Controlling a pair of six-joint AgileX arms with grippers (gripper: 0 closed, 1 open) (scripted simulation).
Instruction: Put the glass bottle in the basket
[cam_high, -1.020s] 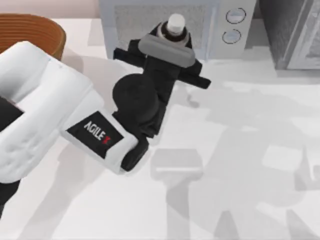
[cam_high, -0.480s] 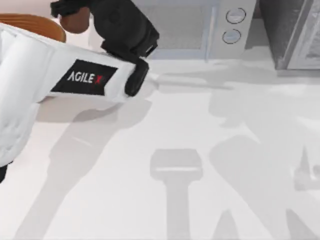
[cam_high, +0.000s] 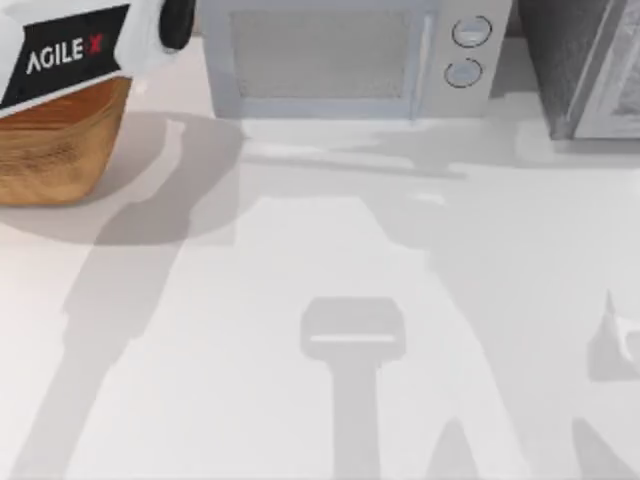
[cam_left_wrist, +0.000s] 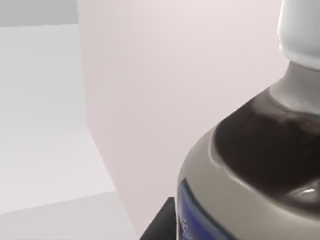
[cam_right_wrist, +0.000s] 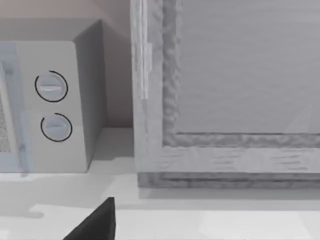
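The glass bottle (cam_left_wrist: 260, 165) sits close up in the left wrist view, with its white cap (cam_left_wrist: 300, 25), grey shoulder and dark label showing. My left gripper is shut on it, and one dark finger (cam_left_wrist: 159, 226) shows below the bottle. In the top view my left arm (cam_high: 70, 50) reaches across the back left corner, over the far rim of the tan woven basket (cam_high: 50, 150). The arm hides the bottle and part of the basket's opening there. A dark part of my right gripper (cam_right_wrist: 95, 225) shows in the right wrist view, at the bottom left.
A grey microwave (cam_high: 330, 60) with two round knobs (cam_high: 468, 50) stands at the back centre. A grey cabinet (cam_high: 585, 70) stands at the back right. A pale pink wall (cam_left_wrist: 175, 100) lies behind the bottle.
My left arm has swung left and back from in front of the microwave to above the basket, carrying the bottle. The basket's front side now shows.
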